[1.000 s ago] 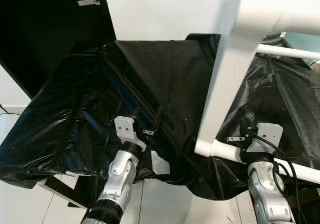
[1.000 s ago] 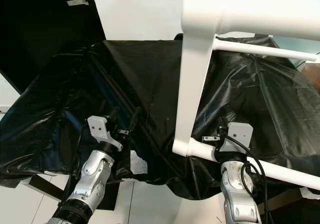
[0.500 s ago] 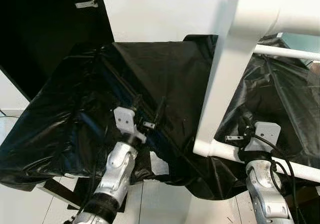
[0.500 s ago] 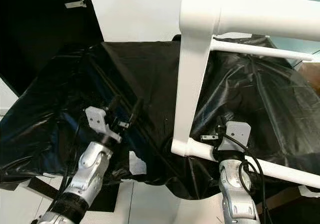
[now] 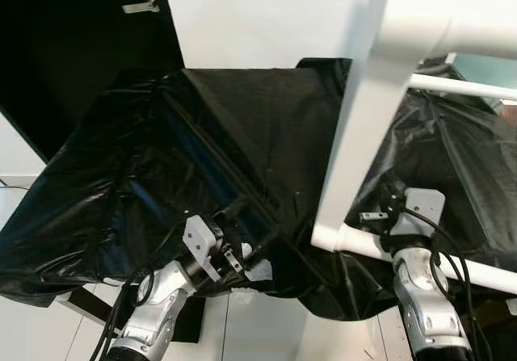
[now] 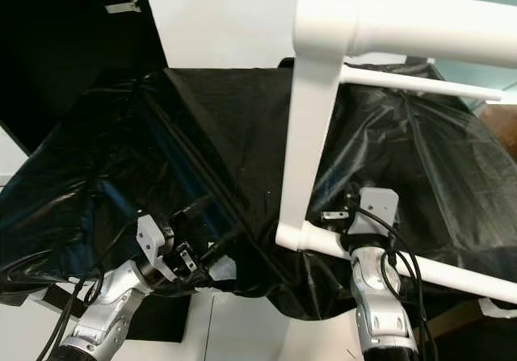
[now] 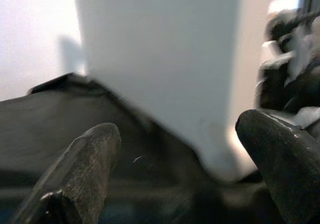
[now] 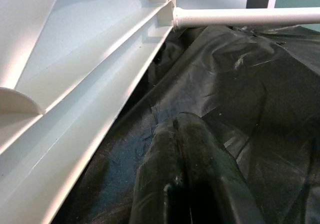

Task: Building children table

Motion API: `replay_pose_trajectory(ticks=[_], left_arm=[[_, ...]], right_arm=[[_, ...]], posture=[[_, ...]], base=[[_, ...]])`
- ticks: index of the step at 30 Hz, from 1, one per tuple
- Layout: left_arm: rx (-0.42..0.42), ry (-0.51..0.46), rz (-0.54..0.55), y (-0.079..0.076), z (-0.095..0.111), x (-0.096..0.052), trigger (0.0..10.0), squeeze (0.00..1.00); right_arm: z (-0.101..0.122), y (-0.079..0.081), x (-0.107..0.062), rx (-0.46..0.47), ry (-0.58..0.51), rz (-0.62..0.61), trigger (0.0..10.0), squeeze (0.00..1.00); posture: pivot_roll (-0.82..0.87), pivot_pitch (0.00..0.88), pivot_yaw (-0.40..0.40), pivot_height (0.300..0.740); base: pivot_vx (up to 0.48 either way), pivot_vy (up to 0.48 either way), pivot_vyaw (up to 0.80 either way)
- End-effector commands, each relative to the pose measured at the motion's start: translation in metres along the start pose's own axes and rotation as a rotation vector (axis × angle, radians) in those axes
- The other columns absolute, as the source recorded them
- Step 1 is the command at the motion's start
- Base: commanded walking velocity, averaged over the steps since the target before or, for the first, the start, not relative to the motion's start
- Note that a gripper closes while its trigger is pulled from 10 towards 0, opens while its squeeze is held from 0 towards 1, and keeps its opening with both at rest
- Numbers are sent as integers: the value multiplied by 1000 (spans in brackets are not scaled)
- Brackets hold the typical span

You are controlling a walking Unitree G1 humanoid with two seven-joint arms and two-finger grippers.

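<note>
Since a moment ago, the left gripper (image 5: 242, 236) has moved back and swung to point sideways, toward the white table frame (image 5: 359, 135). It sat farther in over the black plastic sheet (image 5: 202, 151) before. Now it hangs at the near edge of the sheet, close to a small pale patch (image 5: 260, 272) on that edge. The right gripper (image 5: 386, 207) has stayed at about the same place.

In the left wrist view, the two black fingers (image 7: 80, 174) are spread wide apart with nothing between them. A white leg (image 7: 160, 58) of the frame stands past the gap, blurry and close.

The white table frame stands on the black sheet on the robot's right side. One thick leg runs up and down, and a round bar (image 5: 420, 256) goes off from its low end. A thinner white rod (image 5: 460, 86) crosses higher up.

The right gripper is just behind that low round bar, next to where the leg meets it. In the right wrist view, its fingers (image 8: 195, 179) are pressed together and hold nothing. They point along the crinkly black sheet, with the white frame (image 8: 75, 83) beside them.

A black door (image 5: 73, 46) with a silver handle (image 5: 142, 2) stands behind, next to a white wall (image 5: 266, 14).
</note>
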State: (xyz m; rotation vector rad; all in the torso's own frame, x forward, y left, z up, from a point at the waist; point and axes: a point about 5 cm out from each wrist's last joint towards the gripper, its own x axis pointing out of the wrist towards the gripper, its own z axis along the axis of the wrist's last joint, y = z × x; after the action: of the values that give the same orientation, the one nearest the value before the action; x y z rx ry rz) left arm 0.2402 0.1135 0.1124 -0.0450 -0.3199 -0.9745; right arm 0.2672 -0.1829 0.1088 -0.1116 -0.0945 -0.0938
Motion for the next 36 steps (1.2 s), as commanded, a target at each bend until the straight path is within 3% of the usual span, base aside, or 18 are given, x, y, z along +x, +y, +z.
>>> replay_pose_trajectory(ticks=[1, 4, 5, 7, 9, 10, 11, 12, 13, 16, 20, 21, 24, 29, 36], left_arm=[[-29, -19, -20, -1, 5, 0, 10000, 380], [-24, -21, -40, -2, 7, 1, 10000, 369], [-16, -14, -66, -3, 9, 0, 10000, 267], [-17, -11, -72, -4, 10, 0, 10000, 267], [-37, -20, -66, -3, 10, 6, 10000, 224], [-29, -29, -24, 0, 8, 18, 10000, 114], [-29, -29, -24, 0, 8, 18, 10000, 114], [-24, -18, -3, 1, 5, 25, 10000, 39], [-24, -18, -3, 1, 5, 25, 10000, 39], [-14, 27, 103, 6, -2, 45, 10000, 0], [-49, 18, 135, 6, 1, 54, 10000, 0], [-49, 18, 135, 6, 1, 54, 10000, 0], [-125, -53, -6, -7, 10, 46, 10000, 0], [-135, -120, -50, -8, 21, 44, 10000, 4], [-111, -81, -109, -11, 23, 29, 10000, 31]], right_arm=[[-15, 2, -1, 0, 74, 14, 10000, 0], [-14, 4, 2, -2, 72, 20, 10000, 0], [-14, 5, 6, -5, 68, 29, 10000, 0], [-13, 6, 7, -6, 66, 32, 10000, 0], [-13, 8, 10, -7, 62, 37, 10000, 0], [-13, 9, 11, -7, 61, 39, 10000, 0], [-13, 9, 11, -7, 61, 39, 10000, 0], [-14, 9, 10, -7, 63, 41, 10000, 0], [-14, 9, 10, -7, 63, 41, 10000, 0], [-16, 10, 10, -5, 66, 42, 10000, 0], [-17, 10, 9, -4, 66, 37, 10000, 0], [-17, 10, 9, -4, 66, 37, 10000, 0], [-20, 7, 6, -8, 73, 25, 10000, 0], [-22, 4, 6, -13, 75, 20, 10000, 0], [-24, 6, 8, -25, 82, 31, 10000, 0]], posture=[[-76, 8, 24, 740], [-72, 11, 20, 740], [-65, 12, 17, 740], [-65, 12, 17, 740], [-61, 11, 15, 740], [-58, 9, 15, 740], [-58, 9, 15, 740], [-58, 11, 16, 740], [-58, 11, 16, 740], [-62, 14, 21, 740], [-68, 14, 24, 740], [-68, 14, 24, 740], [-73, 19, 30, 740], [-64, 20, 28, 740], [-55, 26, 23, 740]], base=[[0, 0, 0], [0, 0, 0], [0, 0, 0], [0, 0, 0], [0, 0, 0], [0, 0, 0], [0, 0, 0], [0, 0, 0], [0, 0, 0], [0, 0, 0], [0, 0, 0], [0, 0, 0], [0, 0, 0], [0, 0, 0], [0, 0, 0]])
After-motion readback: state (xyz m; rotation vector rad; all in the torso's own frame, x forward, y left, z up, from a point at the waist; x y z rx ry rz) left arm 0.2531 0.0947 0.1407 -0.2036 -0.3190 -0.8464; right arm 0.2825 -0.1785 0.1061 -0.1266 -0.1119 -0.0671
